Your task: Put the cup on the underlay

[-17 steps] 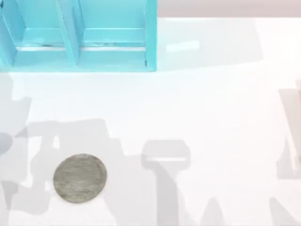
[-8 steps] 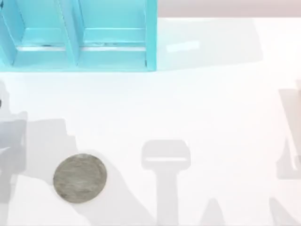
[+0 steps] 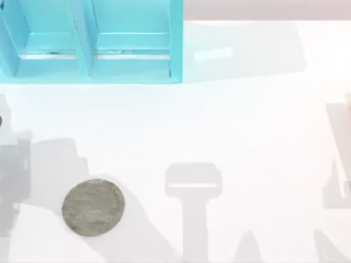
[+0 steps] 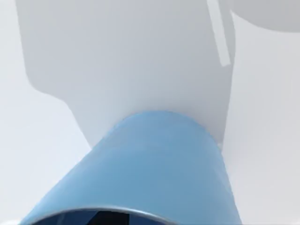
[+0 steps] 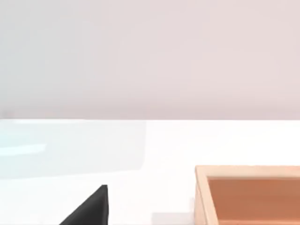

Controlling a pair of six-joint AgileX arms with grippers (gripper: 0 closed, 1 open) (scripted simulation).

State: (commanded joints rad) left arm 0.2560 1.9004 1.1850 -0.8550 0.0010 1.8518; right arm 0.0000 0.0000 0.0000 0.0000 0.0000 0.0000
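The underlay (image 3: 93, 207) is a flat mottled grey disc lying near the table's front left. The cup (image 4: 154, 168), light blue with its rim toward the camera, sits very close in the left wrist view. It is tilted and hangs above the white table and its own shadow. My left gripper (image 4: 96, 218) shows as a dark sliver at the cup's rim and holds the cup. Its shadow falls at the table's left edge, left of the underlay. A black part of my right gripper (image 5: 93, 206) shows in the right wrist view, parked.
A large turquoise shelf (image 3: 93, 41) stands along the back left of the table. A wooden box (image 5: 248, 194) with an orange inside shows in the right wrist view. Grey arm shadows lie on the front middle and right edge.
The left arm's shadow has slid leftward, toward the table's left edge. The underlay and the shelf have not moved.
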